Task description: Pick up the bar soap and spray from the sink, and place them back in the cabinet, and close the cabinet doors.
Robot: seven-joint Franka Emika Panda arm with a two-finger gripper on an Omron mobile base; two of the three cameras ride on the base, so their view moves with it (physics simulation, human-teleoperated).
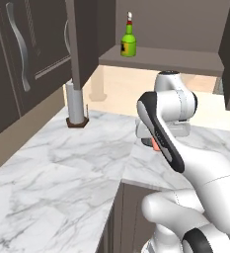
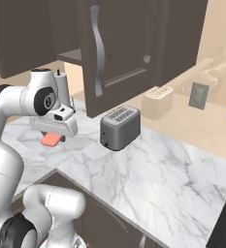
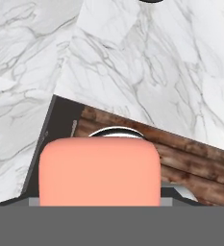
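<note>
In the left base view the spray [image 1: 129,41] stands upright on the shelf of the open cabinet [image 1: 161,59], while the bar soap [image 1: 157,145] peeks out below the gripper [image 1: 155,143] over the marble counter [image 1: 62,168]. In the right base view the soap hangs under the hand, left of a toaster [image 2: 120,128] on the counter. In the hand view the soap sits clamped between the fingers, above the counter edge.

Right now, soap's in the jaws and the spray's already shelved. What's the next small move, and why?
Probably lift toward the brown cabinet shelf. The flat salmon-pink bar soap sits in the jaws above the white marble counter, well below the shelf where the green spray bottle already stands, and the dark brown cabinet doors hang open.
</note>
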